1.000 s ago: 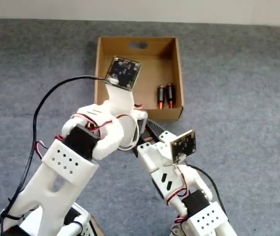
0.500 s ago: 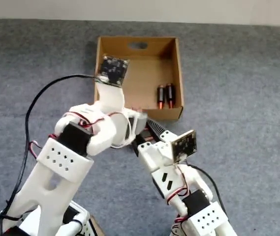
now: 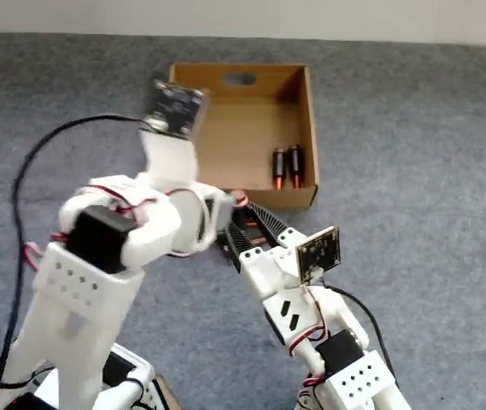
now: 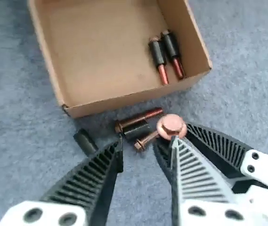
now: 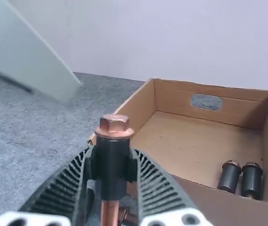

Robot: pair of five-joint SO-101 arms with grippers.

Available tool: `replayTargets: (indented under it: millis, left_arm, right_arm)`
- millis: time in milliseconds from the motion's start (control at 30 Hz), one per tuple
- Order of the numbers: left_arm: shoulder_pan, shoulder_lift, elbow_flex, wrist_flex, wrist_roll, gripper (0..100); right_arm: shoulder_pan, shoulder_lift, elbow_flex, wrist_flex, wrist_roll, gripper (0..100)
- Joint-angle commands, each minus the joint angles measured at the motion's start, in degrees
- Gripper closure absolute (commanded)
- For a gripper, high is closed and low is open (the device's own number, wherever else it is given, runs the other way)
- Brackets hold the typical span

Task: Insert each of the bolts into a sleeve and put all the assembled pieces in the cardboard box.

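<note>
High view: I am seeing the cardboard box in the upper middle of the frame, with two assembled pieces lying in its lower right corner.

Left wrist view: the left gripper is standing apart and holding nothing. It is hanging over loose bolts and a bare sleeve on the carpet, just outside the box.

Right wrist view: the right gripper is clamping a sleeved bolt. I am judging this the delivery step. The next move calls for lifting the piece over the near wall and releasing it inside.

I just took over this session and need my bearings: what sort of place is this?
Probably a lab or workshop test bench: grey carpet-like covering, a plain pale wall behind, a cardboard box holding assembled pieces, and the right pincer gripping a sleeved bolt.
</note>
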Motion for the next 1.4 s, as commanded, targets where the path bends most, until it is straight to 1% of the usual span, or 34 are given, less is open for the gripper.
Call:
replayTargets:
  millis: [0,67,100,167,200,267,300,367,400,433,467,533,600,633,700,833,933,1067,1267,1367]
  left_arm:
    - [-6.1,-0.4,-4.1,2.4,0.3,83]
    - [-10.0,-0.3,-2.9,3.7,0.2,85]
    - [-12.0,-0.3,-1.5,4.0,0.2,87]
    - [-16.4,-0.3,2.7,3.8,0.1,97]
    - [-19.0,-0.3,5.2,3.8,0.1,100]
    - [-24.2,0.1,10.9,3.7,0.1,97]
    - [-26.5,0.1,13.8,3.1,0.1,97]
    - [-30.5,0.1,21.2,-0.7,-0.1,97]
    - [-32.1,0.1,25.2,-3.3,-1.3,97]
    - [-33.5,0.0,28.8,-6.2,-4.4,97]
    - [-35.0,0.0,32.7,-9.2,-9.1,97]
    - [-37.1,-0.1,40.1,-15.6,-20.5,98]
    - [-38.3,-0.2,46.6,-21.5,-31.1,98]
    - [-38.4,-0.2,49.2,-23.7,-34.8,98]
    - [-38.5,-0.2,53.5,-27.8,-38.4,98]
    - [-38.5,-0.2,60.3,-33.8,-38.9,98]
    - [-38.5,-0.2,62.5,-35.3,-38.9,98]
    - [-38.5,-0.2,62.9,-35.1,-38.8,98]
    - [-38.5,-0.2,63.1,-35.1,-38.7,98]
    - [-38.5,-0.2,63.2,-35.1,-38.7,98]
  right_arm:
    - [-0.3,-0.8,-0.1,-1.6,0.0,99.3]
    - [-0.3,-0.8,0.0,-1.6,0.0,99.3]
    - [-0.3,-0.8,0.0,-1.6,0.0,99.3]
    - [-0.3,-0.8,0.0,-1.6,0.0,99.3]
    - [-0.3,-0.8,0.0,-1.5,0.0,99.3]
    - [-0.3,-0.6,0.0,-1.3,0.0,99.3]
    - [-0.3,-0.5,0.1,-1.3,0.0,99.3]
    - [-0.3,-0.5,0.9,-1.2,0.0,99.3]
    - [-0.3,-0.5,1.3,-1.2,0.0,99.3]
    - [-0.3,-0.5,1.5,-1.2,0.0,99.3]
    - [-0.3,-0.5,1.5,-1.2,0.0,99.3]
    - [-0.3,-0.5,1.5,-1.2,-0.1,99.3]
    - [-0.3,-0.5,1.3,-1.2,-0.1,99.3]
    - [-0.3,-0.5,1.0,-1.2,-0.1,99.3]
    - [-0.3,-0.5,0.6,0.3,-0.1,99.2]
    - [-0.4,-0.4,-7.6,13.3,0.3,99.2]
    - [-0.4,-0.4,-15.2,21.3,4.2,99.2]
    - [-0.4,-0.3,-21.3,24.1,6.0,99.2]
    - [-0.4,0.0,-26.3,27.0,6.1,99.2]
    - [-0.4,4.4,-29.9,26.9,6.0,99.2]
